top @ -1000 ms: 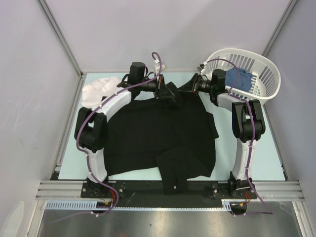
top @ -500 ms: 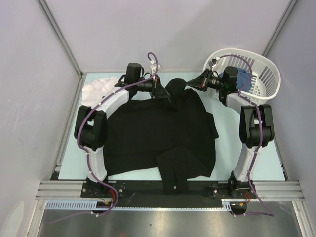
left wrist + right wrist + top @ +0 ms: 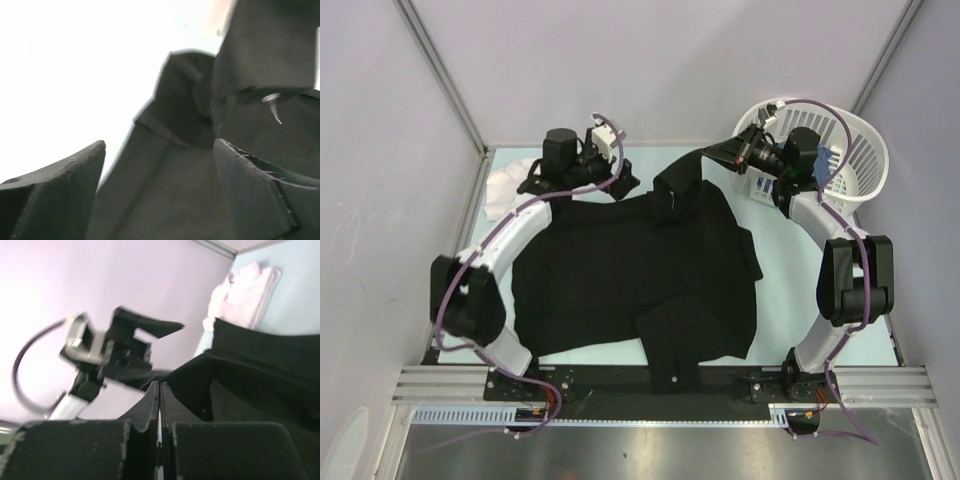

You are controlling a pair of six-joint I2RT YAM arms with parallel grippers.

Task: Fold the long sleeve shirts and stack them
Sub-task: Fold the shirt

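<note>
The black long sleeve shirt [image 3: 640,270] lies spread over the middle of the table, its far edge drawn up towards the right. My right gripper [image 3: 708,157] is shut on that raised far edge, and in the right wrist view its jaws [image 3: 159,388] are pressed together with black cloth [image 3: 260,370] running off from their tip. My left gripper [image 3: 620,182] hovers at the shirt's far left edge, open. Its fingers [image 3: 55,190] stand wide apart over black cloth [image 3: 170,200], gripping nothing. The white long sleeve shirt [image 3: 505,185] lies folded at the far left corner.
A white slatted basket [image 3: 865,150] stands at the far right with a blue cloth [image 3: 820,165] in it, close behind my right wrist. Grey walls close in the far end and both sides. The table's near metal rail [image 3: 650,380] holds both arm bases.
My left gripper has opened, let go of the black shirt's far edge and drawn back to the left. My right gripper has closed on the cloth and pulled it towards the far right.
</note>
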